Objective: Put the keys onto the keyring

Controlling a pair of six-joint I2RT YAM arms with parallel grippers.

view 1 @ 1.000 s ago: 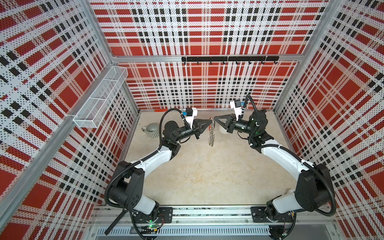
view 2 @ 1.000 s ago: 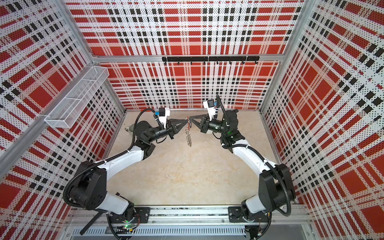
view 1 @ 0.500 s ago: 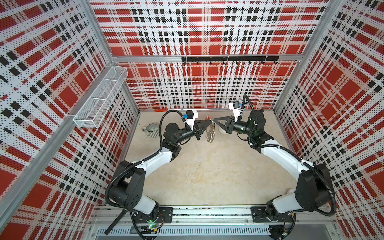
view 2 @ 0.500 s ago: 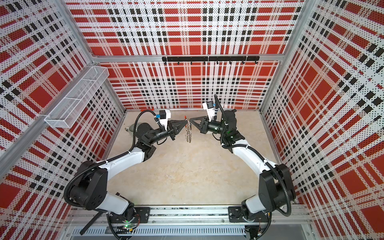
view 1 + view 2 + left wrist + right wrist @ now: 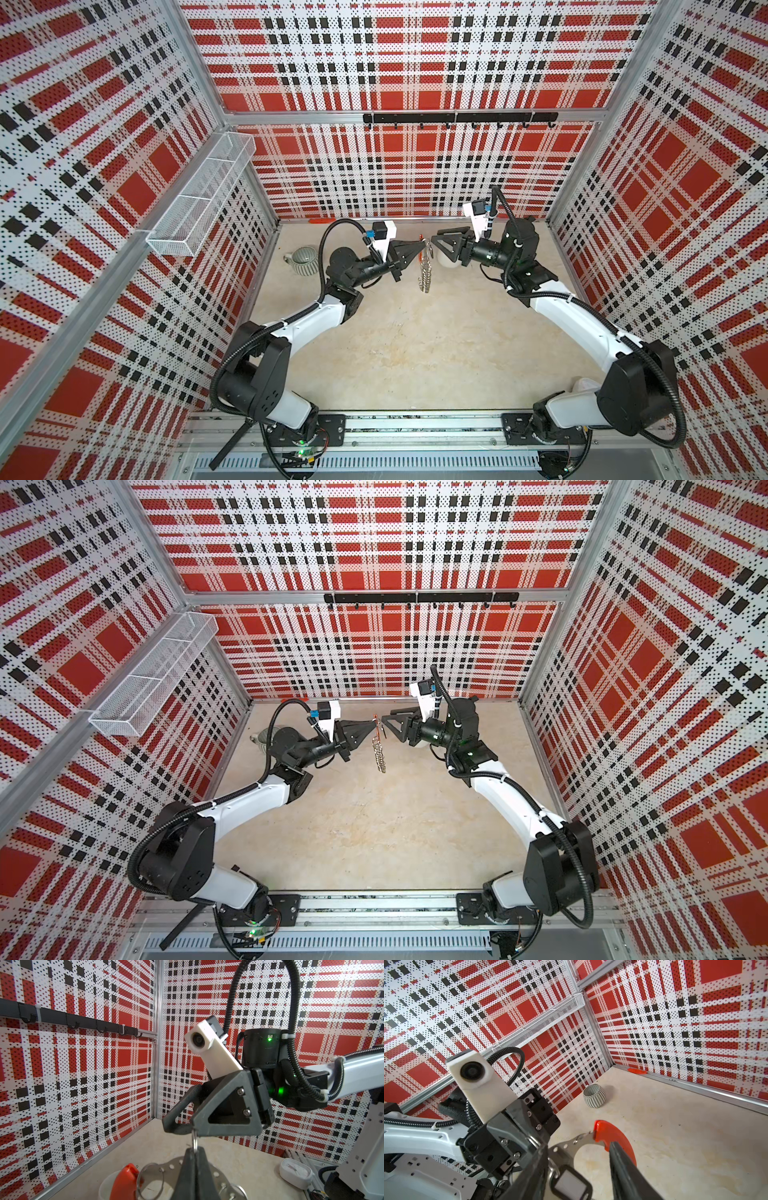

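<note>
The keyring (image 5: 424,270) hangs edge-on between both arms, above the table's back. It is a flat grey hoop (image 5: 566,1148) with a red-orange section (image 5: 612,1136) and small wire rings. My left gripper (image 5: 420,250) is shut on its rim, with a wire ring poking out past the tips (image 5: 194,1150). My right gripper (image 5: 577,1146) faces it with its jaws apart, one finger (image 5: 623,1167) beside the red section. The keys, a black tag with a pale window (image 5: 571,1186), hang between those fingers by a silvery ring at the hoop's edge. The join is partly hidden.
A ribbed grey mug (image 5: 303,259) stands at the back left. A white bowl (image 5: 445,259) sits under the right gripper, and a white box (image 5: 295,1172) lies near the right arm's base. A small orange strip (image 5: 637,1070) lies along the back wall. A wire basket (image 5: 199,195) hangs on the left wall.
My right gripper was shut at the keyring and now has its jaws apart, with the key tag hanging free between them. The left gripper still holds the keyring.
</note>
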